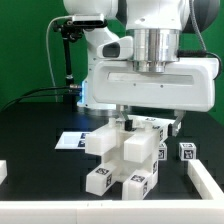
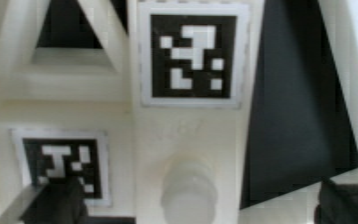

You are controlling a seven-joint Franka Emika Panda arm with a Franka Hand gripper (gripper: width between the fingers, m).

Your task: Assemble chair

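Several white blocky chair parts (image 1: 127,155) with black-and-white tags are clustered at the table's middle. My gripper (image 1: 121,119) hangs straight down over the cluster, its fingers at the top of an upright white piece. In the wrist view the gripper (image 2: 197,205) is open. Its dark fingertips (image 2: 51,202) stand on either side of a white post (image 2: 190,150) that carries one tag and an oval dimple. A dark gap shows between the post and the other finger. I cannot tell whether either finger touches the post.
The marker board (image 1: 70,140) lies flat behind the cluster toward the exterior view's left. More tagged white parts (image 1: 186,152) sit toward the right. A white rail (image 1: 205,182) borders the black table at the right and along the front.
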